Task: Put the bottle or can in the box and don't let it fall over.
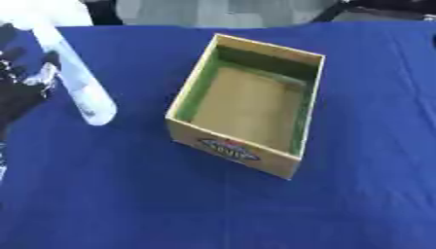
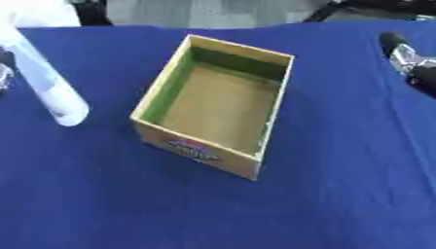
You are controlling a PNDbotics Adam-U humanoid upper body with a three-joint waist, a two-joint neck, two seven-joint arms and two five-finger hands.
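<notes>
Seen from above: blue-clothed counter [image 1: 357,194] with an open wooden box [image 1: 247,104] near its middle, set askew, one corner toward the near edge. Box upright, mouth up, plain brown floor bare, green lining on the inner walls, a dark oval printed label [image 1: 228,148] on the near outer wall.

Toward the left edge of the counter, well apart from the box: a clear plastic bottle [image 1: 81,80], pale and translucent, tilted, upper end leaning toward the far left corner, rounded lower end nearest the box. Bottle outside the box, off to its left side; contact between its lower end and the cloth impossible to tell.

At the left edge, black left hand [image 1: 21,85] with silver joints, against the bottle's upper half, fingers spread open, not gripping it. Only a sliver of that hand visible in the right eye view, beside the same bottle.

At the right edge of the counter, toward the far right corner, in the right eye view only: part of the right hand [image 2: 407,61], black with silver, well apart from the box and touching nothing visible. Fingers apart or together: cannot tell, most of the hand cut off by the frame.
</notes>
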